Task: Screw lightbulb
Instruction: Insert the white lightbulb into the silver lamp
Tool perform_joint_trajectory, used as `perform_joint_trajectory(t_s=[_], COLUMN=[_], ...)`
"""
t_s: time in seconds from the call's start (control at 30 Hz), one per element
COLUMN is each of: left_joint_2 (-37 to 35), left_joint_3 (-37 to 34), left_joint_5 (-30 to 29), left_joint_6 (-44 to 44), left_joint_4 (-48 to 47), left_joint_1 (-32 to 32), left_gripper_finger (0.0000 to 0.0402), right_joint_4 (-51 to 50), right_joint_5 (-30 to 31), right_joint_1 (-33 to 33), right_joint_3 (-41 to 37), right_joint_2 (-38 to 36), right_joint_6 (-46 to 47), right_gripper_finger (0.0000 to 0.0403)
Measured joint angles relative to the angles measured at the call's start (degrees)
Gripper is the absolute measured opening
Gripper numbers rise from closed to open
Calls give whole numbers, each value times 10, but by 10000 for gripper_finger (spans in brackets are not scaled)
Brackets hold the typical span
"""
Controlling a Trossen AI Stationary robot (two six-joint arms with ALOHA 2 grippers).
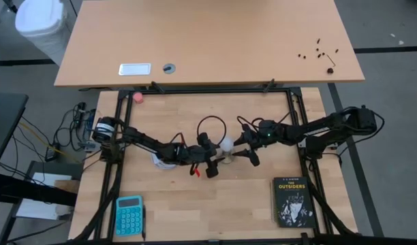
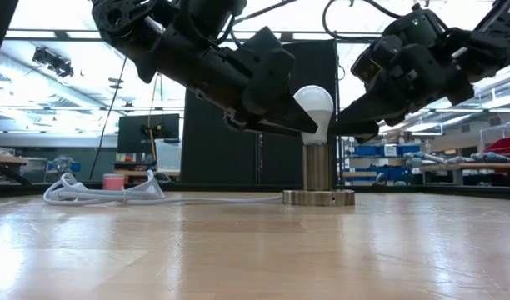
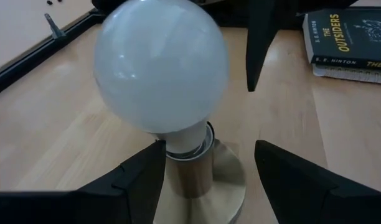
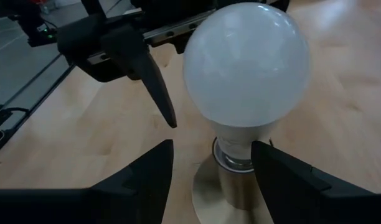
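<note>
1. Bulb [image 1: 226, 145] stands upright mid-table, its base seated in the metal socket [image 2: 318, 167], which rises from a round disc [image 2: 318, 197] on the wooden table [image 1: 195, 197]
2. At the far left of the table, a white cord [image 2: 105, 193] lies coiled and runs along the surface to the disc; a teal calculator [image 1: 129, 215] sits at the near left corner
3. Left gripper [image 3: 206, 168] reaches in from the left, its fingers [image 3: 144, 171] apart, one on each side of the bulb's neck; I can't tell whether either one touches it
4. Right gripper [image 4: 212, 165] comes in from the right, its fingers [image 4: 147, 171] apart too, straddling the same neck just above the socket, with a gap showing on only one side
5. Off to the right, a dark book [image 1: 292, 201] lies flat near the table's front edge, well apart from the arms
</note>
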Motion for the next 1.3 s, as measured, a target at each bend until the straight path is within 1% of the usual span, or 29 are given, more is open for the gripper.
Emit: perform_joint_trajectory(t_s=[0.07, 0.17, 0.37, 0.5, 0.73, 1.1, 1.3], left_joint_2=[0, 0, 0, 0, 0, 0, 0], left_joint_3=[0, 0, 0, 0, 0, 0, 0], left_joint_5=[0, -2, -24, -26, -1, 7, 8], left_joint_6=[6, 7, 19, 26, 28, 41, 54], left_joint_4=[0, 0, -1, -1, 0, 2, 5], left_joint_1=[-3, -4, -3, -1, 8, 25, 25], left_gripper_finger=[252, 252, 252, 252, 252, 252, 252], right_joint_4=[0, 0, 0, 0, 0, 0, 0], right_joint_5=[1, 22, 24, 24, 31, 81, 82], right_joint_1=[4, 7, 14, 19, 32, 49, 49], right_joint_3=[0, 0, 0, 0, 0, 0, 0], right_joint_2=[0, 0, 0, 0, 0, 0, 0], right_joint_6=[-1, 0, 2, 6, 18, 33, 52], right_gripper_finger=[227, 227, 227, 227, 227, 227, 227])
